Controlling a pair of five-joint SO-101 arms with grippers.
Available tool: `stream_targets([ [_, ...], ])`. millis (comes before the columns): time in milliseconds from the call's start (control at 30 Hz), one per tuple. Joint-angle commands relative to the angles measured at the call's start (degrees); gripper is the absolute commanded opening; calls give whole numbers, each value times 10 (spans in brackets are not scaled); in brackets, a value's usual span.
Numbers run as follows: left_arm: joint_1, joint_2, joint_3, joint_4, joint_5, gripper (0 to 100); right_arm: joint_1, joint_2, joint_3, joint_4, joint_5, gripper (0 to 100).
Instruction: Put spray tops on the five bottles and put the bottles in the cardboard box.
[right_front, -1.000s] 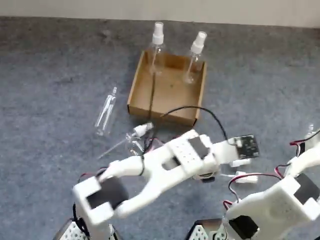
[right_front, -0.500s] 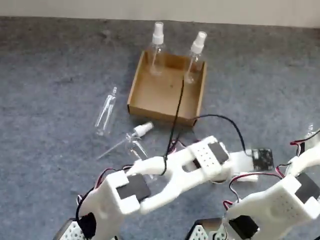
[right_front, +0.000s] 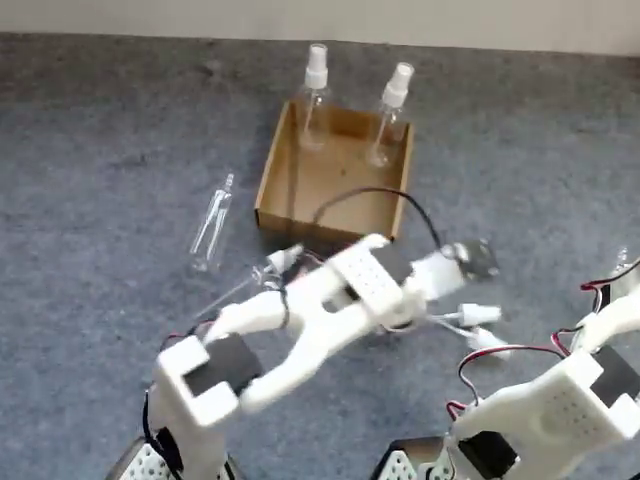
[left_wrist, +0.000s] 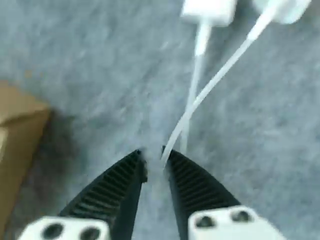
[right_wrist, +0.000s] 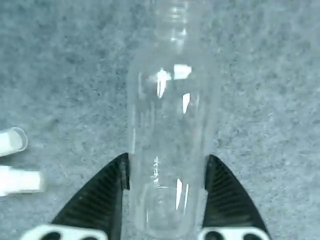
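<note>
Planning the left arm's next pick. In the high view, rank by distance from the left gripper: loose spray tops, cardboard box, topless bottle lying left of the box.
1. Loose spray tops: right at the left gripper, on the carpet to the box's front right.
2. Cardboard box: farther back, mid-table.
3. Topless bottle: lying well off to the box's left.

Both spray tops (left_wrist: 207, 10) are blurred and cut by the view's edge; the bottle (right_wrist: 170, 125) mouth seems cropped too.

Bottle (right_front: 313, 100) & 2nd bottle (right_front: 388, 115) are standing in box (right_front: 335, 170) at 12; 3rd bottle (right_front: 212, 225) is lying at box's 8, spray tops (right_front: 478, 314) at 4.
</note>
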Motion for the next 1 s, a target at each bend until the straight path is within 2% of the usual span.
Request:
stream_targets([
  [0,-30,-86,59,1,5,2,0,-13,-35,-7,7,80],
  [300,-110,-211,175,1,6,2,0,-13,-32,-7,7,80],
  [567,-249,-273,251,1,6,2,-1,-13,-31,-7,7,80],
  [667,-267,-298,262,4,2,4,-10,-13,-31,-7,7,80],
  [733,-246,-317,265,5,-28,5,-15,-13,-31,-7,7,80],
  [800,-195,-334,262,5,-64,35,-15,-13,-31,-7,7,80],
  [967,-40,-349,244,1,-70,141,-15,-13,-31,-7,7,80],
])
